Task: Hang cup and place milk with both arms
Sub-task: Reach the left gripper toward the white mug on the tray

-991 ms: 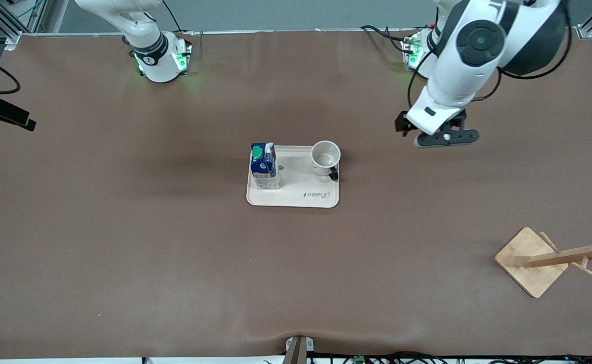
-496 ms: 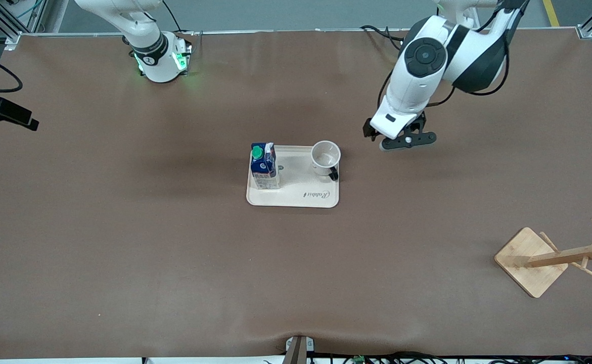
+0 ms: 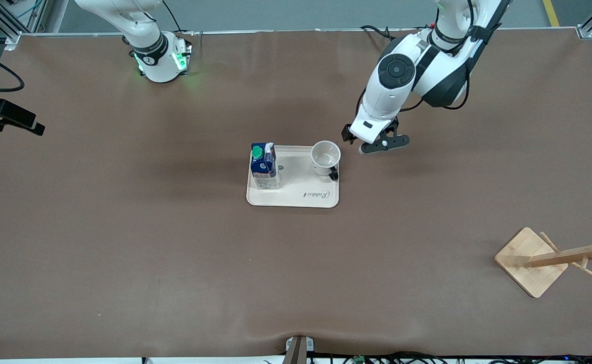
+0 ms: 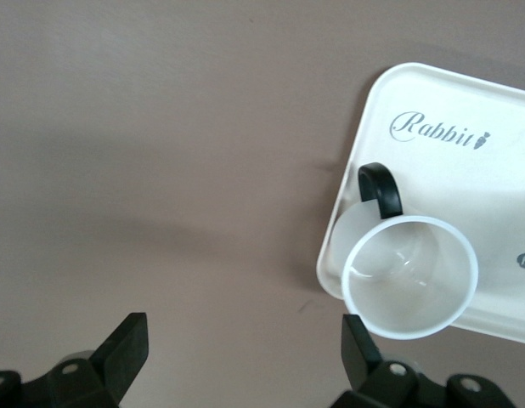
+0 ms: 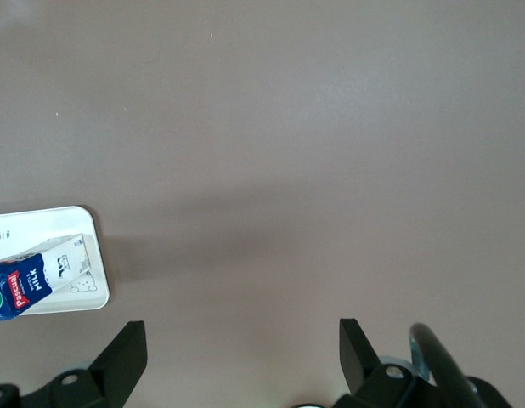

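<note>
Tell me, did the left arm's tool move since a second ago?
Yes. The left tool moved toward the tray, from the left arm's end of the table, and now hangs open over bare table beside the cup.

The tray (image 4: 432, 127) bears the script word "Rabbit" (carrot drawn after it), and the milk (image 5: 37, 276) carton reads "Denmark" and "MILK".

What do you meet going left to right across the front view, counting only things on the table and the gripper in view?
Milk on the tray → cup on the same tray → left gripper, open over bare table beside the tray → wooden cup rack.
</note>
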{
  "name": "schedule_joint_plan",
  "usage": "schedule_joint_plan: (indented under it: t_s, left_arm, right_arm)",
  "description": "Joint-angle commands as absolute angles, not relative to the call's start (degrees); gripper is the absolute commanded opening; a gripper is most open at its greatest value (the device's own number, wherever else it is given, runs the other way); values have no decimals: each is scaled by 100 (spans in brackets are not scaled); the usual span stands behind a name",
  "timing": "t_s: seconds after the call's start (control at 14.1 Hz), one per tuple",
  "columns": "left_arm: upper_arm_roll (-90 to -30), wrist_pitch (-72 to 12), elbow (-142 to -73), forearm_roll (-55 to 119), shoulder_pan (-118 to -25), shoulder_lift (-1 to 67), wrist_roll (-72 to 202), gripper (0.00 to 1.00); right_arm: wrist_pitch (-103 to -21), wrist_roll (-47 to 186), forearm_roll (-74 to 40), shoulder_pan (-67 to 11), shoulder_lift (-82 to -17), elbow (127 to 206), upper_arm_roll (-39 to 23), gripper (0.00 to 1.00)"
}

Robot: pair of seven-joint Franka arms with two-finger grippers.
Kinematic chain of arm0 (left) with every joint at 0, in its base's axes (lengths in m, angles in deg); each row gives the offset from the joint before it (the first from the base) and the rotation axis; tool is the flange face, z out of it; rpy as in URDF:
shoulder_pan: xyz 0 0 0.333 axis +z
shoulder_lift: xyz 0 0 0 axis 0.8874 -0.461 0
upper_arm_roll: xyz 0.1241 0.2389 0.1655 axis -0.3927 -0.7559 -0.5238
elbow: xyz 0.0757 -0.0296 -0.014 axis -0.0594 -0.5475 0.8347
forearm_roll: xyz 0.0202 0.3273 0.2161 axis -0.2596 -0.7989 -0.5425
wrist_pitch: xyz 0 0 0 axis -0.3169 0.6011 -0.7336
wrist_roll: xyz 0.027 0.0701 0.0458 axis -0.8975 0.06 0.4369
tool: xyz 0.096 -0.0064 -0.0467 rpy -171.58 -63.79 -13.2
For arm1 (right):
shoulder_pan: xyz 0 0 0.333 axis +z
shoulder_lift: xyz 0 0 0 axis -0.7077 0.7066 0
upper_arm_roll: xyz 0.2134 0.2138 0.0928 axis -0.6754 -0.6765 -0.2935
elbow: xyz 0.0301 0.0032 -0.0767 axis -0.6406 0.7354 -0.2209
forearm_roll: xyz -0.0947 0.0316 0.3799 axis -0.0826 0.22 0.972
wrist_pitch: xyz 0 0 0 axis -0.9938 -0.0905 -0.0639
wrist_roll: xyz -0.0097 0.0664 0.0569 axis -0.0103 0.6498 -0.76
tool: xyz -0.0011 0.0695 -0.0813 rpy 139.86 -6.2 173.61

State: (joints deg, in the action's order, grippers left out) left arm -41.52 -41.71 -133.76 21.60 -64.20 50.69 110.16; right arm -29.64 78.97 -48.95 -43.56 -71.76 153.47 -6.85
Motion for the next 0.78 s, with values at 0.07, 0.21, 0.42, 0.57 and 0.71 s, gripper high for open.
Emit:
schedule_joint_plan:
  t_s: [0.07, 0.21, 0.42, 0.57, 0.71]
  left_arm:
    - [-4130, -5147, -13422, 1962, -6649, 4420, 11755, 97]
    - [-4130, -5307, -13404, 1698, -6668, 4155, 12002, 89]
    - [-4130, -5447, -13369, 1600, -6694, 3882, 12178, 79]
    - [-4130, -5658, -13360, 1600, -6703, 3724, 12292, 74]
    - [-4130, -5738, -13343, 1574, -6703, 3566, 12345, 69]
  right_arm:
    - [-2991, 7865, -4845, -4338, -6951, 15205, -721, 100]
    - [-2983, 7866, -4845, -4329, -6898, 15205, -721, 100]
    - [-2992, 7892, -4863, -4259, -6433, 15153, -730, 100]
    - [-3018, 7909, -4828, -4215, -6432, 15144, -730, 100]
    - [-3009, 7936, -4871, -3952, -6423, 15170, -730, 100]
